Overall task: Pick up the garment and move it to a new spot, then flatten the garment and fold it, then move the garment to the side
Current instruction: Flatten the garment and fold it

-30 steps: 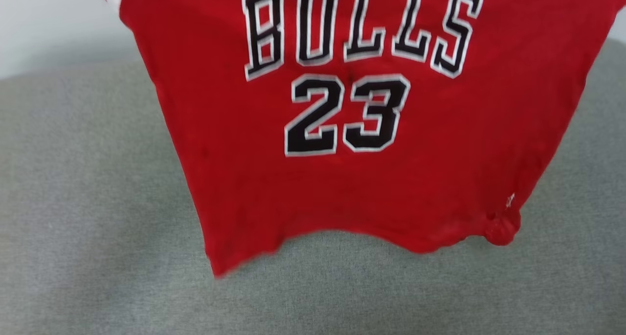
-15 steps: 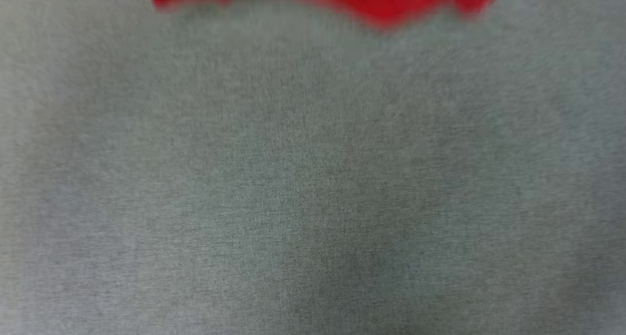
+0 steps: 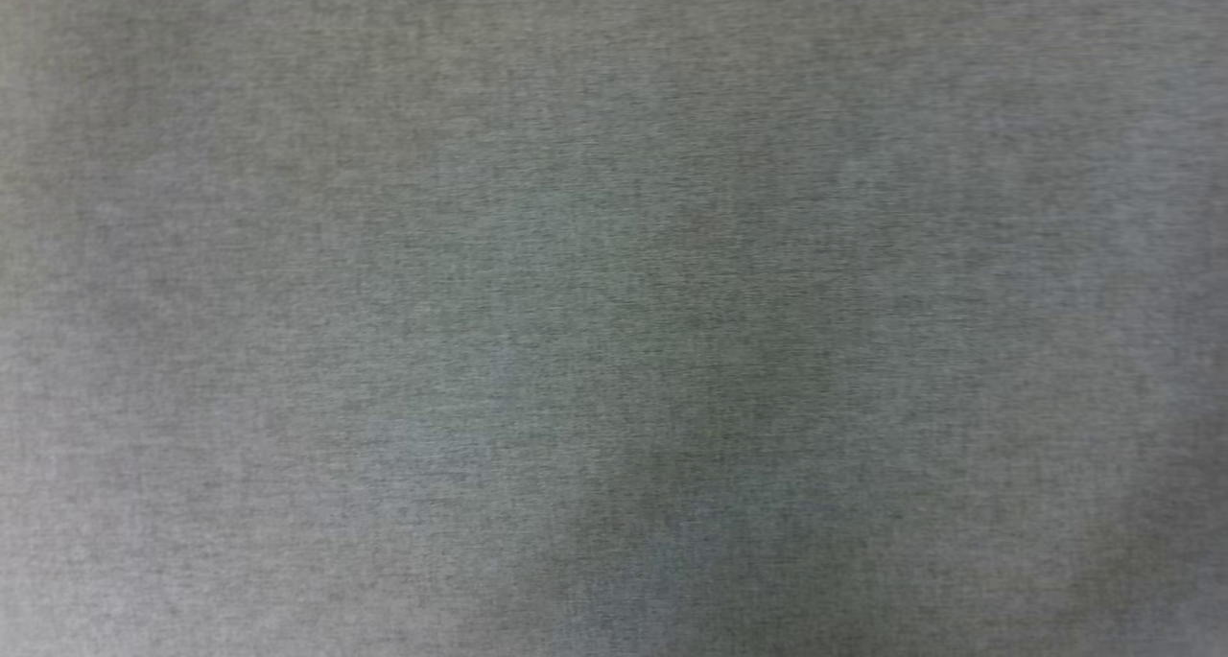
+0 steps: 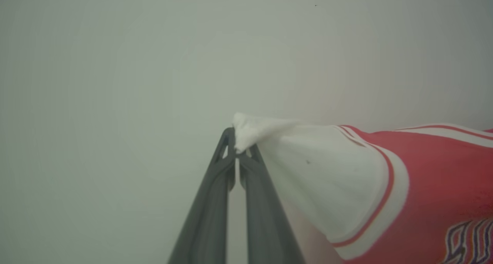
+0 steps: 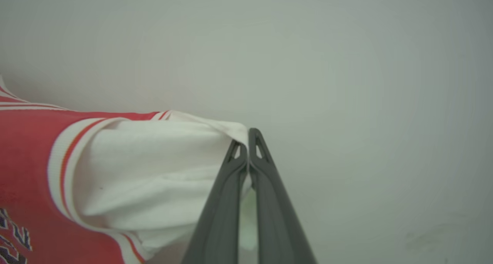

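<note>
The left gripper (image 4: 236,152) is clamped on one white sleeve tip of the garment (image 4: 431,171), the right gripper (image 5: 248,150) on the other, stretching it in the air before a pale wall (image 4: 115,63). To lay it well on the grey surface (image 3: 614,312), both arms should lower level, holding it taut

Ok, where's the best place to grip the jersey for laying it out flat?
Grip the outer tips of the two white sleeves, each from its own outer side. The left gripper is shut on one sleeve tip and the right gripper on the other, and the garment runs stretched from each tip toward its red chest, so it would likely come down spread.
</note>
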Tool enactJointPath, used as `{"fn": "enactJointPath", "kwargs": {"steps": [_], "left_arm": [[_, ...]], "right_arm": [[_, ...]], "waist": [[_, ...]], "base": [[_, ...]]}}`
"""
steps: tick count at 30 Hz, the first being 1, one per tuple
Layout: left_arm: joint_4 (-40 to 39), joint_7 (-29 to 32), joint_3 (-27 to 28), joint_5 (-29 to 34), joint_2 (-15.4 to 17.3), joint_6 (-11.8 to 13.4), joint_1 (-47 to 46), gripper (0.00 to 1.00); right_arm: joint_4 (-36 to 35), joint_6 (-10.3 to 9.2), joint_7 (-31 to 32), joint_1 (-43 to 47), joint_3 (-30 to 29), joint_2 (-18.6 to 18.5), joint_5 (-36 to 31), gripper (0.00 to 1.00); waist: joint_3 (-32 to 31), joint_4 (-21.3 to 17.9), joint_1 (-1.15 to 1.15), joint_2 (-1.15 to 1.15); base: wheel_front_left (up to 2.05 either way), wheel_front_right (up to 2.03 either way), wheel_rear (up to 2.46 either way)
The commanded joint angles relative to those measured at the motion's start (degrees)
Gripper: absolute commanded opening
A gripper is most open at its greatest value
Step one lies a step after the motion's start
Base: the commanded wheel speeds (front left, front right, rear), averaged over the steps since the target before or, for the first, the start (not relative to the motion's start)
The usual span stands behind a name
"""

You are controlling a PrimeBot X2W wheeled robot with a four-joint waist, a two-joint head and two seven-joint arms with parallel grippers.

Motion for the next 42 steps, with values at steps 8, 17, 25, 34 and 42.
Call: {"fn": "enactJointPath", "kwargs": {"steps": [8,17,25,34,42], "left_arm": [[3.0,-4.5,-2.6,-0.5,-4.7,-0.3,15.4,0.00],[-8.4,-5.1,-0.6,-0.5,-5.6,2.5,43.2,0.00],[-16.7,-5.0,-1.1,-3.0,-1.6,4.6,69.6,0.00],[-20.9,-3.1,-2.4,-5.3,1.0,6.9,84.3,0.00],[-23.6,-0.6,-4.8,-7.0,2.8,7.6,94.5,0.00]], "right_arm": [[2.7,-0.05,-3.5,12.9,2.0,-0.6,2.6,0.00],[-3.0,-0.06,-1.8,35.1,6.6,-2.8,10.1,0.00],[-12.0,-0.05,1.0,58.3,8.4,-6.8,17.4,0.00],[-18.5,-0.06,1.6,76.5,8.1,-11.4,19.0,0.00],[-21.6,-0.06,1.3,86.2,9.0,-13.1,18.2,0.00]], "waist": [[-2.7,2.1,-0.01,0.00],[-12.1,2.4,-0.01,0.00],[-20.8,2.3,-0.01,0.00],[-26.7,1.9,-0.01,0.00],[-31.2,0.7,-0.01,0.00]], "base": [[0.00,0.00,0.00],[0.00,0.00,0.00],[0.00,0.00,0.00],[0.00,0.00,0.00],[0.00,0.00,0.00]]}}
